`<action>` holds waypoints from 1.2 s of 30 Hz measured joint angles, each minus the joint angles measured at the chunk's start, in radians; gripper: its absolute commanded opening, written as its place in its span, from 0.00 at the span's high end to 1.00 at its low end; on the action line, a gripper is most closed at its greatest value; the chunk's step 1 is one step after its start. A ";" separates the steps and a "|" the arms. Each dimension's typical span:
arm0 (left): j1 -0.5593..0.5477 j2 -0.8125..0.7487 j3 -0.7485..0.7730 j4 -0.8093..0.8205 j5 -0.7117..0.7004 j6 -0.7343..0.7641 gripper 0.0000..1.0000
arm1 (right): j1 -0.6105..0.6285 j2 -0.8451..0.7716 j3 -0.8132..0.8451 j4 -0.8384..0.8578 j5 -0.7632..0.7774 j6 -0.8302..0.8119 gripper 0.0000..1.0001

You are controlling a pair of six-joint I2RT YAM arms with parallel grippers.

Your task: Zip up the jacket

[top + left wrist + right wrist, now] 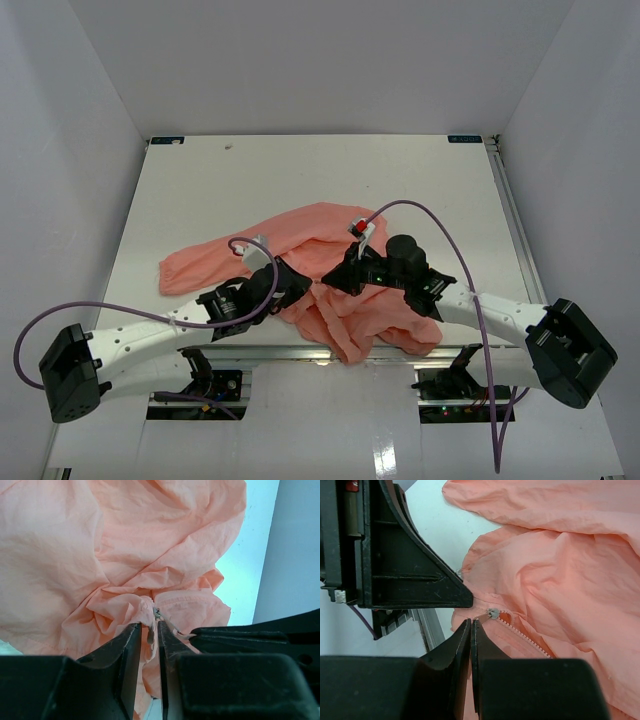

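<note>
The salmon-pink jacket (pixel 312 226) lies crumpled on the table near its front edge, one sleeve (pixel 190 268) stretched out to the left. My left gripper (pixel 296 281) and right gripper (pixel 345 274) meet over its middle. In the left wrist view the left gripper (pixel 148 625) is nearly shut, with a fold of the jacket (pixel 125 545) and a small metal zipper piece (pixel 149 632) between its fingers. In the right wrist view the right gripper (pixel 470 621) is shut on the pull tab of the silver zipper slider (pixel 493 613). The zipper teeth (pixel 525 637) run away to the lower right.
The white table (pixel 300 170) is boxed in by grey walls at the left, back and right. A metal rail (pixel 290 350) runs along the front edge, and part of the jacket hangs over it (pixel 355 345). Purple cables (pixel 440 225) loop above both arms.
</note>
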 measured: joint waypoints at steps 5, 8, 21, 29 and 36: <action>0.000 0.012 0.000 0.005 -0.014 0.004 0.55 | 0.008 0.000 -0.001 0.014 -0.003 0.001 0.92; 0.000 0.012 0.000 0.005 -0.016 0.003 0.64 | 0.013 0.000 -0.001 0.014 -0.003 0.002 0.92; 0.000 0.023 -0.020 0.105 0.002 0.034 1.00 | 0.026 0.000 -0.001 0.026 0.002 0.003 0.92; 0.000 -0.178 -0.109 0.131 -0.014 0.097 1.00 | 0.018 0.009 -0.033 0.035 0.100 0.004 0.92; -0.001 -0.416 -0.161 0.072 -0.032 0.146 1.00 | -0.040 0.053 -0.046 0.043 0.164 0.015 0.92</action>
